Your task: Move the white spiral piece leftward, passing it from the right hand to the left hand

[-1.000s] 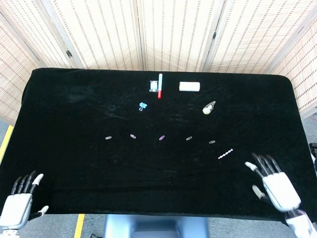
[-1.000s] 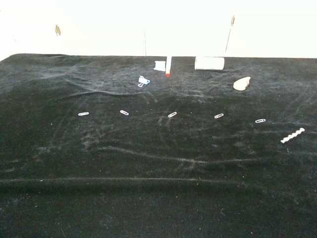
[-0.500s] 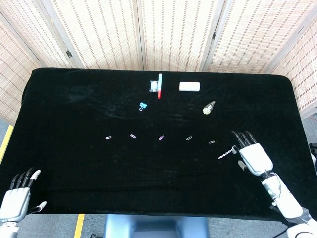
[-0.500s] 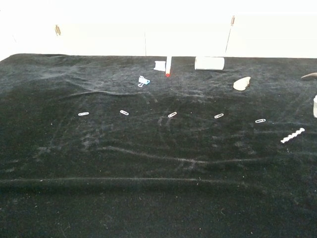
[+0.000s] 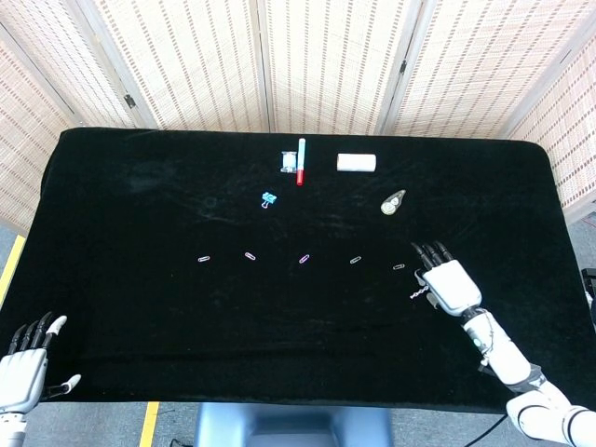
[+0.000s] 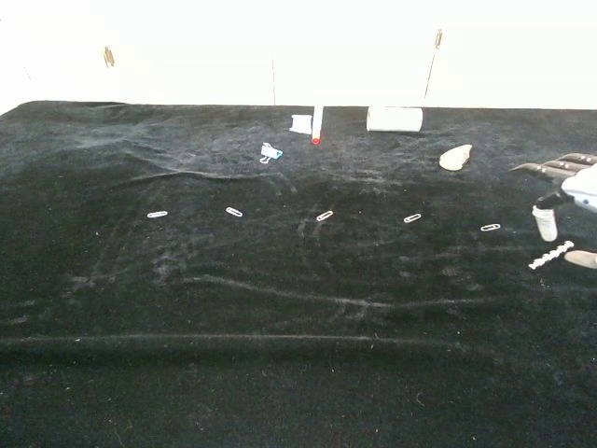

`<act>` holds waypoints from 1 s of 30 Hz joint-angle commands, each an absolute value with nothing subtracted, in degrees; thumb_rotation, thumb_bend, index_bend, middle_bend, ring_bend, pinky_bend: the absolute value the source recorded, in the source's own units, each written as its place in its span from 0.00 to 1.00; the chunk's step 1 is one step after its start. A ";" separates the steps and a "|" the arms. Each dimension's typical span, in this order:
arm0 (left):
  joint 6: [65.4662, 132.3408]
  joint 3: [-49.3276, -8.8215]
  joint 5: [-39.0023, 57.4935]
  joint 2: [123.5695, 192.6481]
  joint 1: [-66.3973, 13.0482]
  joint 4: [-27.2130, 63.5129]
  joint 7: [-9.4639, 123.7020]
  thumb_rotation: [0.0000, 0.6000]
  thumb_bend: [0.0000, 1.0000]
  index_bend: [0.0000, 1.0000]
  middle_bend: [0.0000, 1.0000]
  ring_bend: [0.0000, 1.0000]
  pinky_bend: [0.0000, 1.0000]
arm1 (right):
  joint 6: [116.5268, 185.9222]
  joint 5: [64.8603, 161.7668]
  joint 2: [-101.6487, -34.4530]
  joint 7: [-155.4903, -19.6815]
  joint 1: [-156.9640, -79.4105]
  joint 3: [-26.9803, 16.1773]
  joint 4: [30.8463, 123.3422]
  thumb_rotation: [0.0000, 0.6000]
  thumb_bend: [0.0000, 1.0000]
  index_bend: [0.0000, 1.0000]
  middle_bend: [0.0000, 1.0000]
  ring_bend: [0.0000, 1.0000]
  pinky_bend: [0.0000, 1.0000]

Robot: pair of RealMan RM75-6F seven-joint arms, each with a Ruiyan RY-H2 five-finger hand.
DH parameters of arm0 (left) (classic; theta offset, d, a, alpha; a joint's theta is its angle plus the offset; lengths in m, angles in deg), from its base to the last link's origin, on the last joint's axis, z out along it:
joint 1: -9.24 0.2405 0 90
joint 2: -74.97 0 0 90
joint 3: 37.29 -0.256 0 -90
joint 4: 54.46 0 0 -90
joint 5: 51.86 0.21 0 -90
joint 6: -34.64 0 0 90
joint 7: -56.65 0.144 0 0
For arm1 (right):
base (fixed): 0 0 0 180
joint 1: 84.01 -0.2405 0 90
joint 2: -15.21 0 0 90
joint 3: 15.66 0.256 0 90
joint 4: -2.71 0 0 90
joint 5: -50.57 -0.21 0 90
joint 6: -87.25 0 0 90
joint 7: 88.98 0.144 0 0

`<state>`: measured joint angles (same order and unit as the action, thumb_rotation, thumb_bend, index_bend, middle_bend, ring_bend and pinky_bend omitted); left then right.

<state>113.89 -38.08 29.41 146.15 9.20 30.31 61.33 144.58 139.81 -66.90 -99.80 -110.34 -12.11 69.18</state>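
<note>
The white spiral piece (image 5: pixel 415 292) (image 6: pixel 550 255) lies flat on the black cloth at the right, just past the last paper clip. My right hand (image 5: pixel 445 281) (image 6: pixel 571 189) hovers directly over its right end, fingers spread and pointing away from me, holding nothing. In the chest view the index fingertip hangs just above the piece and the thumb (image 6: pixel 584 259) sits to its right; I cannot tell whether they touch it. At the front left corner, over the table's edge, my left hand (image 5: pixel 22 371) is open and far from the piece.
A row of several paper clips (image 5: pixel 304 259) crosses the middle of the cloth. Further back lie a blue binder clip (image 5: pixel 269 198), a red-tipped pen (image 5: pixel 301 161), a white cylinder (image 5: pixel 355 163) and a beige shell-like object (image 5: pixel 392 202). Wicker screens stand behind the table (image 5: pixel 140 186).
My right hand has moved forward and left from the table's front right edge to above the spiral piece. My left hand has shifted slightly forward and left at the front left corner.
</note>
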 commanded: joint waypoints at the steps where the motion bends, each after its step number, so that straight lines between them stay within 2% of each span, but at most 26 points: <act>1: 113.97 -38.06 29.28 146.05 9.24 30.28 61.09 1.00 0.21 0.00 0.00 0.03 0.00 | 144.30 139.64 -67.84 -99.87 -110.87 -12.52 68.27 1.00 0.33 0.49 0.00 0.00 0.00; 15: 113.73 -38.05 28.74 145.74 9.09 30.23 60.28 1.00 0.21 0.00 0.00 0.03 0.00 | 143.24 138.32 -70.20 -99.41 -112.00 -13.79 65.91 1.00 0.33 0.51 0.00 0.00 0.00; 21: 113.62 -37.87 28.23 145.55 9.09 30.00 59.53 1.00 0.21 0.00 0.00 0.03 0.00 | 141.34 136.83 -70.62 -99.99 -112.80 -13.92 65.83 1.00 0.34 0.59 0.02 0.01 0.00; 26: 113.76 -37.91 28.32 145.58 9.10 29.79 59.18 1.00 0.21 0.00 0.00 0.03 0.00 | 141.84 136.47 -70.62 -98.93 -112.93 -13.93 65.95 1.00 0.38 0.72 0.06 0.02 0.00; 30: 113.42 -37.85 28.09 145.59 8.95 29.61 58.98 1.00 0.21 0.00 0.00 0.03 0.00 | 142.61 135.96 -70.03 -98.18 -112.93 -13.52 66.35 1.00 0.40 0.77 0.08 0.03 0.00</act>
